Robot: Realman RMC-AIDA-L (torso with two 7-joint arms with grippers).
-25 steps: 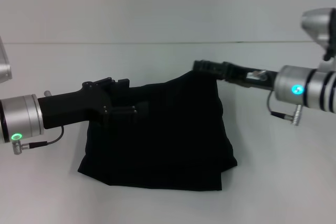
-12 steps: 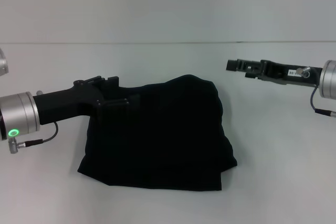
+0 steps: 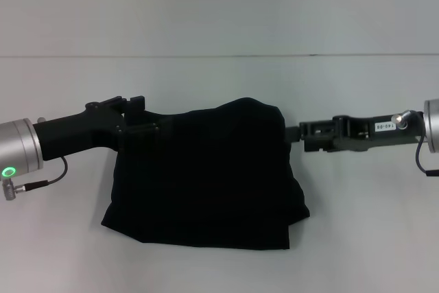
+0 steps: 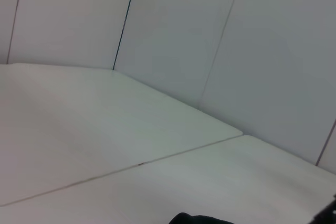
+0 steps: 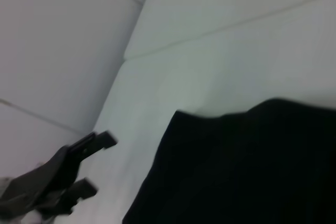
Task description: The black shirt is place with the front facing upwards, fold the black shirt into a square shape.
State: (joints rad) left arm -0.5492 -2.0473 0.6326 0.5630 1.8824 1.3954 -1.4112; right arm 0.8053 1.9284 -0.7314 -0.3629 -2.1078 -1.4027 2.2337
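Observation:
The black shirt (image 3: 206,176) lies folded into a rough, rumpled rectangle on the white table; no lettering or label shows. It also fills the lower right of the right wrist view (image 5: 247,166), and a sliver shows in the left wrist view (image 4: 202,219). My left gripper (image 3: 140,114) is at the shirt's far left corner. In the right wrist view the left gripper (image 5: 97,163) is open, empty and just clear of the cloth. My right gripper (image 3: 295,134) is well above the table at the shirt's right edge.
The white table (image 3: 219,80) has a thin seam line across the back. Bare table lies around the shirt on all sides. A pale wall (image 4: 210,35) stands behind.
My right gripper left the shirt's far right corner, swung out to the right, then came back to the right edge. My left gripper drew back to the left off the cloth.

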